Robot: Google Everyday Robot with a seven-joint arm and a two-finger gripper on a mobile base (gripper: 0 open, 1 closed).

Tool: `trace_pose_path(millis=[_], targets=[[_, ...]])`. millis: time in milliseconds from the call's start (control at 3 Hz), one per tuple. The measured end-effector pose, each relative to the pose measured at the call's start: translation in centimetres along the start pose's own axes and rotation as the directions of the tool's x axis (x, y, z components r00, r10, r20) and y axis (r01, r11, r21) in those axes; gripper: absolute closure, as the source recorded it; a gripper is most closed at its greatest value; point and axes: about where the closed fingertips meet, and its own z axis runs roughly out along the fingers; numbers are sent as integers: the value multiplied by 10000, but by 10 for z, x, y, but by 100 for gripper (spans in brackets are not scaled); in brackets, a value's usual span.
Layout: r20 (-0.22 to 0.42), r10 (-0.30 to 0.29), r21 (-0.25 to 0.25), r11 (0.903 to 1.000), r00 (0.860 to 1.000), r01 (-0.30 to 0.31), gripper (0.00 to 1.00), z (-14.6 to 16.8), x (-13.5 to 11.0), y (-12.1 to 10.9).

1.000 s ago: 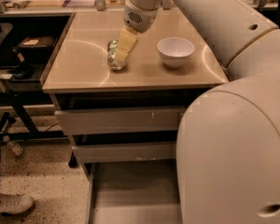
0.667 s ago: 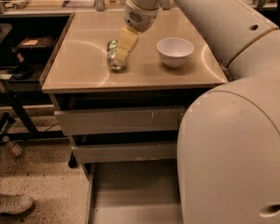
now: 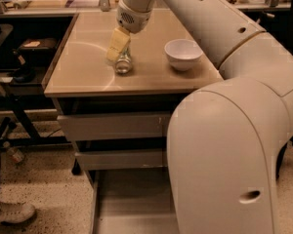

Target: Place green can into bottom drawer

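The green can lies on its side on the tan tabletop, its silver end facing me. My gripper reaches down from the arm above and sits right at the can's upper left side, touching or nearly touching it. The bottom drawer is pulled out below the front of the cabinet, showing its flat grey floor with nothing in it. My own body hides its right part.
A white bowl stands on the tabletop to the right of the can. The top drawer and middle drawer are pushed in further. My large white body fills the right. A person's shoe is on the floor at the left.
My gripper has shifted left and slightly down, from the can's upper right to its upper left. The can has not moved toward me. The bowl and drawers are unchanged.
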Motion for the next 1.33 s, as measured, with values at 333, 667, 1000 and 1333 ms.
trace_pose_path(millis=[333,667,1000,1333], targets=[[316,153,-822,9965,9994,-127,0,24,-22,-2],[476,202,-591,9981,9987,-174,0,23,-26,-3],[374,787,-466,9959,9962,-769,0,35,-25,-8],[223,1210,-288,9923,9924,-1203,0,40,-22,-13]])
